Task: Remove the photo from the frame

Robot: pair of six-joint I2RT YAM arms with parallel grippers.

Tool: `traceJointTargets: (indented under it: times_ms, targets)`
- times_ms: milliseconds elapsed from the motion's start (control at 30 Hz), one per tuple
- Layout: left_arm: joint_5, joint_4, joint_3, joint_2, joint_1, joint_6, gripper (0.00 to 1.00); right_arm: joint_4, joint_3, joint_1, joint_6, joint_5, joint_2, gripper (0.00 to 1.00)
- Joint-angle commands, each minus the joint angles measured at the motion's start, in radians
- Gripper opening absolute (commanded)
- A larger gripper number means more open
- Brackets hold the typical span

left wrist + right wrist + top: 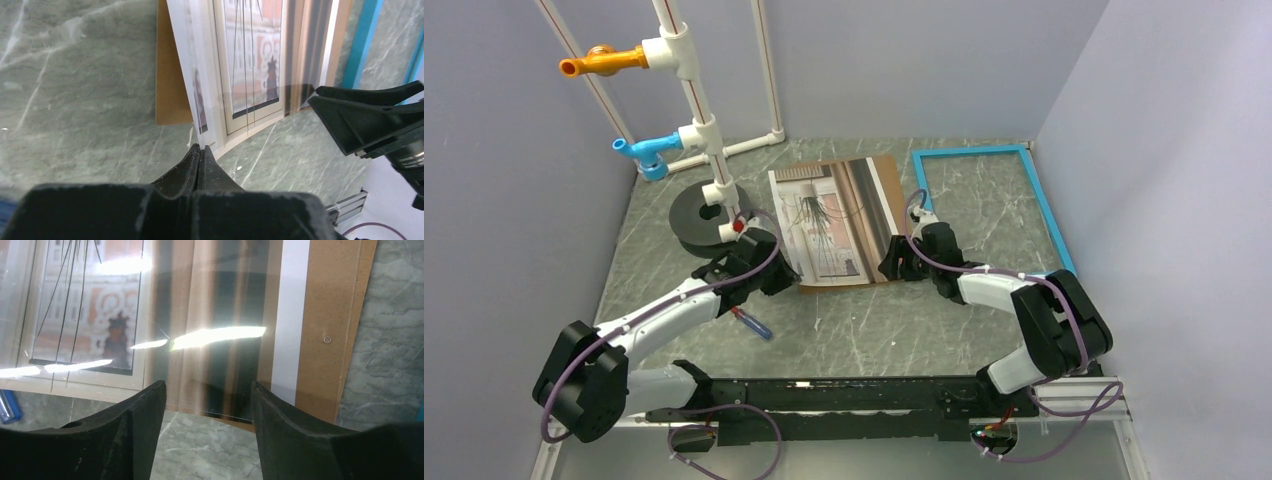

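Overhead view; wrist close-ups sharing photo [829, 215]

White pipe rack [686, 55] at eleven o'clock, orange fitting [604, 62] and blue fitting [646, 152] on it, black disc [692, 215] at base. Blue-handled screwdriver [754, 324] at eight o'clock, brown backing board [172, 75] central.

The photo [829, 215] looks like printed paper, under a clear sheet [215, 335] so glossy that it throws back bright streaks of light. The backing board [340, 330] is matt brown with a fine grainy face (fibreboard, by the look). The frame [969, 152] is smooth turquoise. The table [874, 330] has a smooth, marble-patterned green top. The right gripper [207, 385] has fingers [135, 435] of matt black plastic
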Motion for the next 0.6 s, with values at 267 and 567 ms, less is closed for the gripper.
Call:
traceJointTargets:
  times_ms: [267, 567]
  targets:
    - [-0.065, -0.187, 0.231, -0.001, -0.030, 0.190, 0.00, 0.030, -0.033, 0.067, -0.073, 0.066, -0.117, 0.75]
    - [-0.119, -0.291, 0.331, 0.013, -0.053, 0.236, 0.00, 0.071, -0.068, 0.090, -0.090, 0.069, -0.176, 0.85]
